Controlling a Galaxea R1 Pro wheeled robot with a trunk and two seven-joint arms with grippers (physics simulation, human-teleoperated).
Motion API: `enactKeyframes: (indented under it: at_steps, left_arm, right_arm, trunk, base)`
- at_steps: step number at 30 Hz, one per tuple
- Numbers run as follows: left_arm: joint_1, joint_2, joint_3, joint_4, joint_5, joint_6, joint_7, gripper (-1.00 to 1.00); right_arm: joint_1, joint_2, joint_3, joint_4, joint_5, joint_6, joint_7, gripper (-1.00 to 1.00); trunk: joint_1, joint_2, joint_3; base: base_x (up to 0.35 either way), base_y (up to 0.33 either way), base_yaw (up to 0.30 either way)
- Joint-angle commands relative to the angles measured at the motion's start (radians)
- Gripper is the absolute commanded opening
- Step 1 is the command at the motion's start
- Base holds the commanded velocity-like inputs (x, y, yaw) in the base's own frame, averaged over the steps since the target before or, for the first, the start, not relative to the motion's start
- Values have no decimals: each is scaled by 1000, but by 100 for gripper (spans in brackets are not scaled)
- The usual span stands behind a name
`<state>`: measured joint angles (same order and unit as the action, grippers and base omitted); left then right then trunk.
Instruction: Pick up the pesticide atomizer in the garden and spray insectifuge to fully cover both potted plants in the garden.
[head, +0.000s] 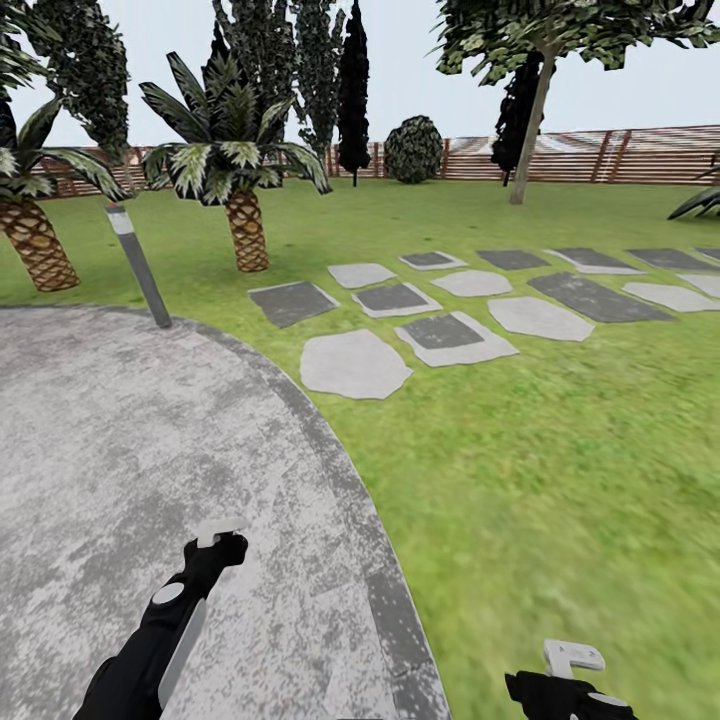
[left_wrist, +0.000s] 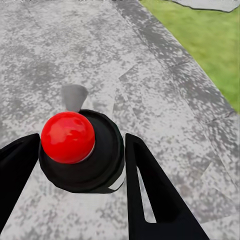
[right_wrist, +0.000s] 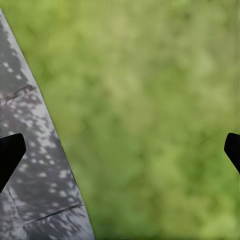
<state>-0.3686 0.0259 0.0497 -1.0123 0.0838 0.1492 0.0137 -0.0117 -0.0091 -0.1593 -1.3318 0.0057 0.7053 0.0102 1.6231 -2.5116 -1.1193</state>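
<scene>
In the left wrist view my left gripper (left_wrist: 82, 140) is shut on the pesticide atomizer (left_wrist: 95, 165). It shows as a dark round body with a whitish patch, a red ball on its end and a grey nozzle tip behind. The head view has that gripper (head: 222, 540) low over the round grey patio (head: 120, 450) of the garden. My right gripper (right_wrist: 120, 150) is open and holds nothing; it hangs over the patio's edge and the lawn (head: 560, 450), at the lower right (head: 570, 665). The potted plants are out of view.
A tilted grey bollard lamp post (head: 140, 265) stands at the patio's far rim. Two palms (head: 245, 230) (head: 35, 240) rise behind it. Grey stepping stones (head: 440, 335) cross the grass to the right. A brown slatted fence (head: 620, 155), a tree (head: 530, 130) and a bush (head: 413, 150) close the back.
</scene>
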Motion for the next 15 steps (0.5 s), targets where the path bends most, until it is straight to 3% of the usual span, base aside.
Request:
enactKeyframes:
  at_steps: [1, 15]
  left_arm:
    - [0, 0, -1, -1, 9, 6, 2, -100]
    - [0, 0, -1, 0, 10, 6, 2, -100]
  right_arm:
    - [0, 0, 0, -1, 1, 5, 1, 100]
    - [0, 0, 0, -1, 2, 2, 0, 100]
  trunk:
    - [0, 0, 1]
    - [0, 0, 7]
  base:
    - [0, 0, 0]
    - [0, 0, 0]
